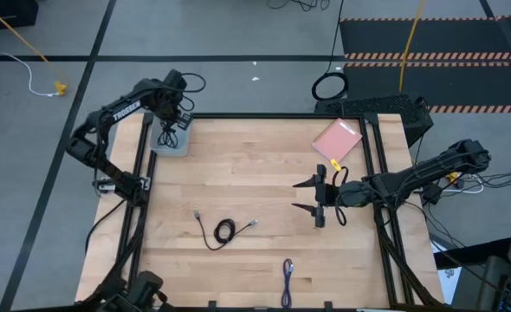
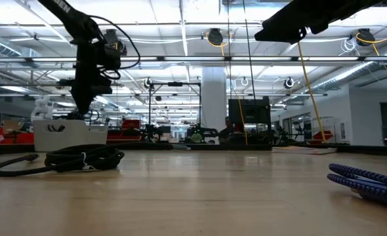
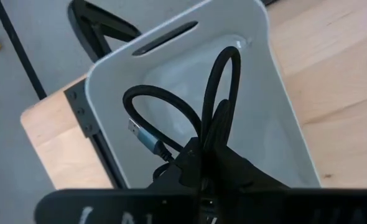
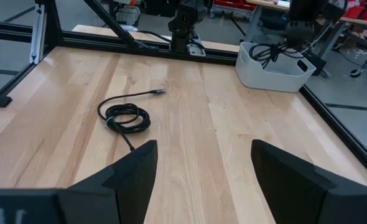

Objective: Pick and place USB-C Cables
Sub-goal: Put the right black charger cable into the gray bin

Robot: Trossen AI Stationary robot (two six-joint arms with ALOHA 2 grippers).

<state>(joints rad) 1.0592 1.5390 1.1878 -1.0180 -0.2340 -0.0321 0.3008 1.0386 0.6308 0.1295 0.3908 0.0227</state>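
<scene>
Wooden table [image 1: 264, 173]: left gripper [image 3: 202, 158] pinches a black cable [image 3: 218, 93] over the white bin [image 3: 283, 118]; a loop could snag the rim on release. Right gripper [image 1: 310, 195] hangs spread wide, right of the bin.

Light wooden tabletop [image 1: 255, 173] in black frame rail [image 1: 273, 116]. Grey floor [image 1: 221, 35] around; black mat with striped orange edge [image 1: 429, 57] behind. Ceiling strip lights [image 2: 180, 26], white column [image 2: 214, 98], workbenches beyond.
</scene>
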